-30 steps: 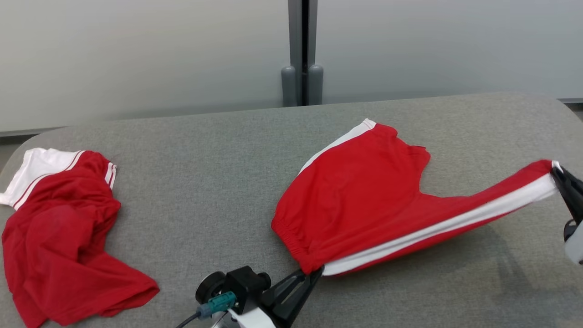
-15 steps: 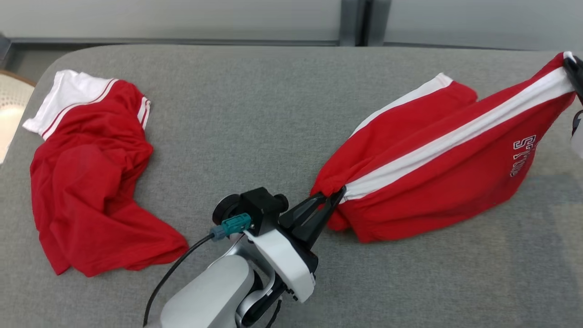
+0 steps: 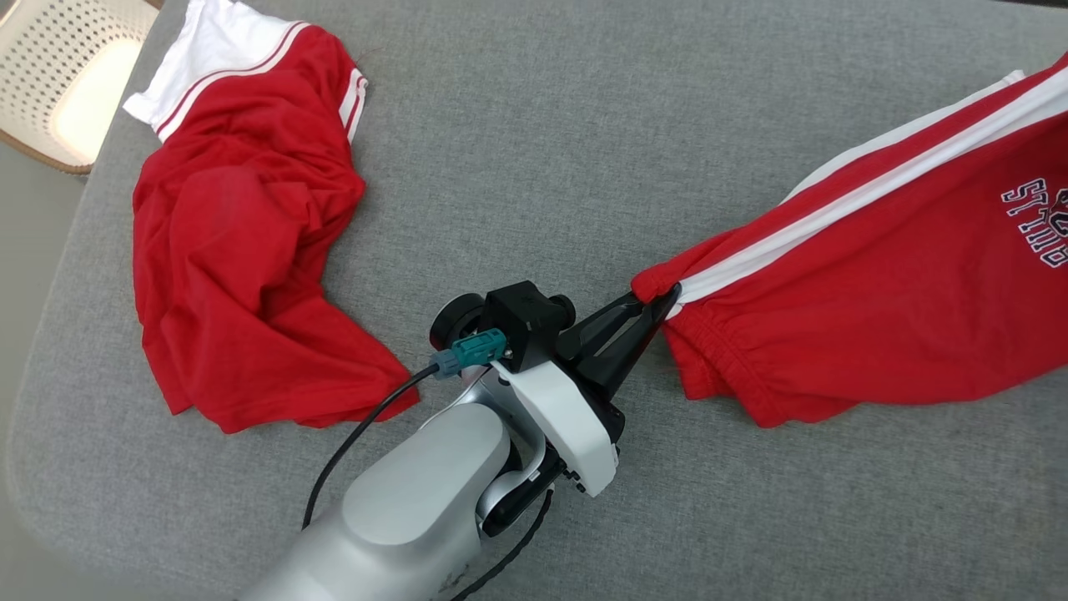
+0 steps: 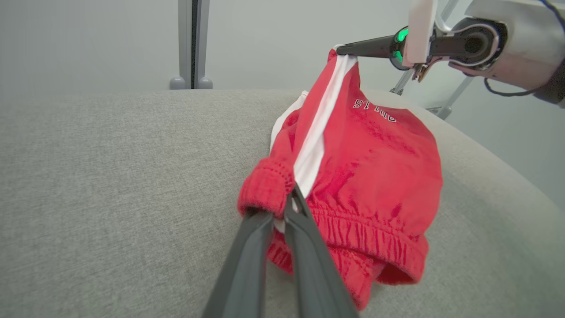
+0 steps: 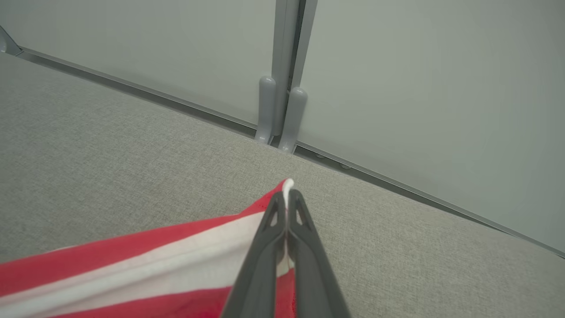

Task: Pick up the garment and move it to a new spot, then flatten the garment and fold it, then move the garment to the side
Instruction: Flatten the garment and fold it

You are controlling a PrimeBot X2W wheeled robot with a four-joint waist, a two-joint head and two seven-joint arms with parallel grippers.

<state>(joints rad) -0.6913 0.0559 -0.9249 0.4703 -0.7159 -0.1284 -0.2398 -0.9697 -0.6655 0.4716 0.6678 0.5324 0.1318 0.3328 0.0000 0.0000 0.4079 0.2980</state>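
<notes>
Head view: red shorts sit to the right of the left gripper, running from its tips off twd the frame's right edge, lower part sagging twd the grey padded table. Left gripper's fingers are pressed together, pinching the corner of the elastic waistband where the white side stripe ends. Right gripper is likewise clamped tight, on the far end of that same stripe at the leg hem. It's held about as high as the left one, a little above the table, so the shorts hang btwn the two w/ the stripe pulled taut along the top. Dark-outlined lettering on the leg faces up. A second red-and-white garment lies crumpled on the table's left part, well apart from the shorts. A pale perforated basket is just off the table's far-left corner.

Vs 0.5 s ago: whole head pic has shifted, so the cam has tipped down, not the things; both grips are on the same spots as then. Vs 1.0 s ago: shorts are turned over, lettering side now showing, and the waistband bunches under the left gripper's tips instead of lying spread flat
</notes>
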